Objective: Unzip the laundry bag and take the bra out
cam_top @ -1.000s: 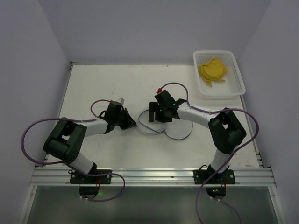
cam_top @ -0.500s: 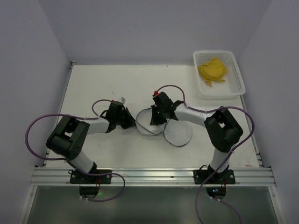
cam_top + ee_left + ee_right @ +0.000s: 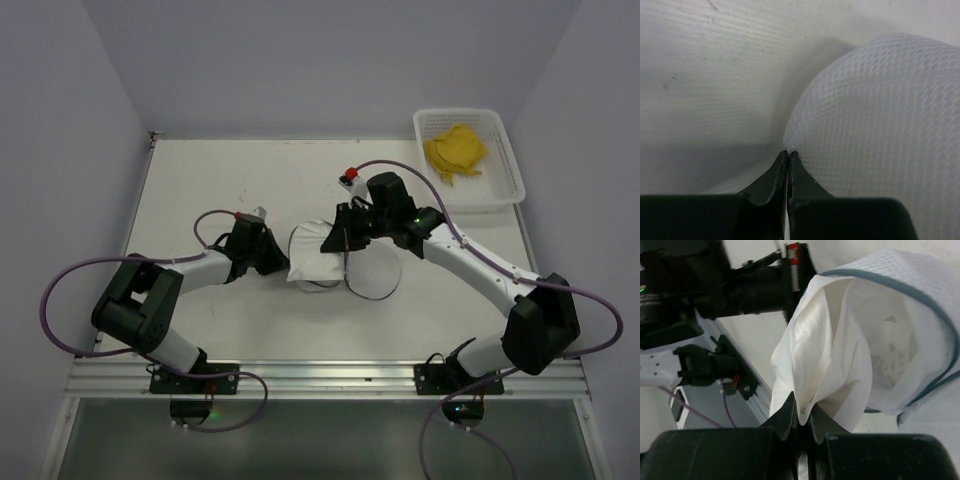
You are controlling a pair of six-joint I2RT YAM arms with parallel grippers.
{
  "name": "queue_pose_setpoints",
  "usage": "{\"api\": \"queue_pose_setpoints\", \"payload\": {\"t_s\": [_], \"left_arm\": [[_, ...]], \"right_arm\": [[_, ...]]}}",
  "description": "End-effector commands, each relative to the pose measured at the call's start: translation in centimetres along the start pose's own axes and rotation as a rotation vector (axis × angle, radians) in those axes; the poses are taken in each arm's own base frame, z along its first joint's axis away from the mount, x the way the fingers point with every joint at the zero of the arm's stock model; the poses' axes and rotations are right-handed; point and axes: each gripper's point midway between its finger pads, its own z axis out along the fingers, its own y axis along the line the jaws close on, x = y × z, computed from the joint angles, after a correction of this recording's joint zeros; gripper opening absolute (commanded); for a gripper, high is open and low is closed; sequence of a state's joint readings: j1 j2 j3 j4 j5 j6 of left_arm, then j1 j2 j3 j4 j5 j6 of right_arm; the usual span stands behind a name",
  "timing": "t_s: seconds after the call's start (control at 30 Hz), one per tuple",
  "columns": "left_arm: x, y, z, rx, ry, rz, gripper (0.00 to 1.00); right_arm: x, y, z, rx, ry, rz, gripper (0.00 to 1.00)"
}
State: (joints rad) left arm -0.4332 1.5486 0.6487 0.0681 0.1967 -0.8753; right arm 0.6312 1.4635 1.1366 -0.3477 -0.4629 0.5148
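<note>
The laundry bag (image 3: 372, 276) lies mid-table, white mesh with thin dark hoop rims, its mouth open. In the left wrist view its mesh (image 3: 880, 110) fills the right side, and my left gripper (image 3: 788, 153) is shut on its edge. That gripper (image 3: 282, 262) sits at the bag's left side in the top view. My right gripper (image 3: 803, 412) is shut on a fold of the bra (image 3: 825, 350), smooth white fabric drawn partly out past the dark rim (image 3: 910, 300). From above, the right gripper (image 3: 343, 243) hangs over the bag with the bra (image 3: 310, 262) bunched below it.
A white lattice basket (image 3: 505, 180) stands at the back right with a yellow cloth (image 3: 455, 150) inside. Purple cables loop off both arms. The left arm (image 3: 740, 285) lies close behind the bra in the right wrist view.
My right gripper has shut on the bra and drawn it up out of the bag, while the right arm stretched out to the right. The left gripper has kept its hold.
</note>
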Motion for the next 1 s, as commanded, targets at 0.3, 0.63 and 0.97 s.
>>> {"api": "queue_pose_setpoints", "payload": {"t_s": [0.3,0.63,0.97], "left_arm": [[-1.4,-0.4,-0.9,-0.016,-0.040,0.015,0.00],[-0.5,-0.1,-1.4,-0.006,-0.028,0.002,0.00],[-0.1,-0.1,-1.7,0.006,-0.022,-0.006,0.00]], "right_arm": [[-4.0,6.5,-12.3,-0.197,-0.099,-0.192,0.00],[-16.1,0.7,-24.4,0.264,-0.697,-0.052,0.00],[-22.9,-15.9,-33.8,0.719,-1.063,0.320,0.00]]}}
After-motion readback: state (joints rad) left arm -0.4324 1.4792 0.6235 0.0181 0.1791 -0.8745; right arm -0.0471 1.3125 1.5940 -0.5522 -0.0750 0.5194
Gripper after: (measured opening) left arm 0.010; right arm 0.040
